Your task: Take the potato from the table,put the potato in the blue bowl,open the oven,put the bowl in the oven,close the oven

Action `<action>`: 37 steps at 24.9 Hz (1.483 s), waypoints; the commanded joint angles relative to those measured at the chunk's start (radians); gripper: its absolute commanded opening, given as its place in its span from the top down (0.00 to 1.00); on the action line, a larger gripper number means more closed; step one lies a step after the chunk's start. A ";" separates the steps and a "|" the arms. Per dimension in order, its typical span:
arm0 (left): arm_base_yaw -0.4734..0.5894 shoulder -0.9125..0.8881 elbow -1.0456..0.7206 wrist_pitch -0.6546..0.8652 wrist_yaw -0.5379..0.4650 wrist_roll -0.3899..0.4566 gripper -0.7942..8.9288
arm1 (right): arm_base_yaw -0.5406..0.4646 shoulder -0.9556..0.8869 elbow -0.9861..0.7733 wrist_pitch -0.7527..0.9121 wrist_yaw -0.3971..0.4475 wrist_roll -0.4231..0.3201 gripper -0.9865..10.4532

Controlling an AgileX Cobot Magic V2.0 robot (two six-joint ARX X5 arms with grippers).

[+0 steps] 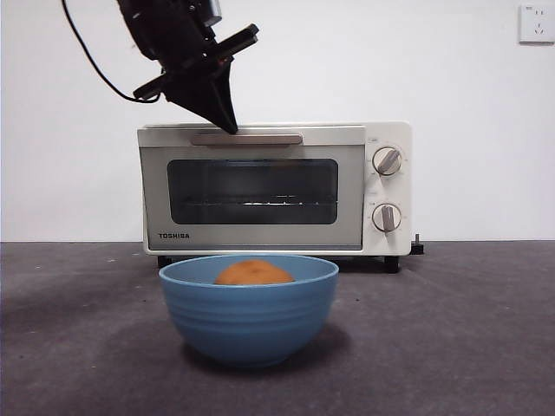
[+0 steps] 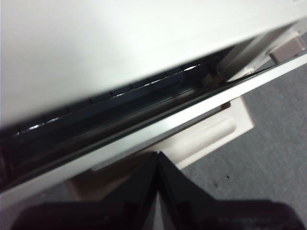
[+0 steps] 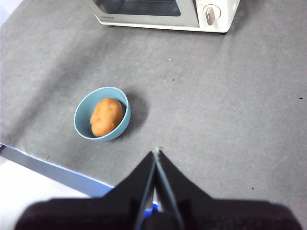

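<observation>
Where the potato (image 3: 106,116) lies inside the blue bowl (image 3: 79,125), its long axis in the right wrist view slants from the bowl's near rim toward the far rim and the oven (image 3: 192,12). From the front only its rounded orange top (image 1: 254,274) clears the bowl's rim (image 1: 249,312); the rest is hidden by the wall. The bowl stands upright on the grey table (image 1: 451,347), in front of the oven (image 1: 260,186) and well apart from it.

Only the front lower edge of the oven and one knob (image 3: 209,14) show in the right wrist view. The left gripper (image 1: 227,124) hangs with its tip just at the beige handle (image 1: 248,139) on top of the door; whether it touches cannot be told. In its own view its fingers (image 2: 144,191) are pressed together on nothing, above a blurred stretch of the door edge (image 2: 158,129). The right gripper (image 3: 156,155) hovers high over the table near the bowl, fingers likewise clenched and empty.
</observation>
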 commanded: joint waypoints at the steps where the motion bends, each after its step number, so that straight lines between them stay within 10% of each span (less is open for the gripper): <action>1: 0.008 -0.036 -0.154 0.043 -0.031 -0.026 0.92 | -0.001 -0.002 -0.009 0.008 0.004 0.009 0.92; 25: -0.039 -0.144 -0.525 0.307 -0.064 -0.111 0.92 | -0.001 -0.002 -0.009 0.003 0.003 0.009 0.92; 37: -0.068 -0.144 -0.525 0.185 -0.064 0.009 0.92 | -0.001 -0.002 -0.009 0.007 0.004 0.009 0.92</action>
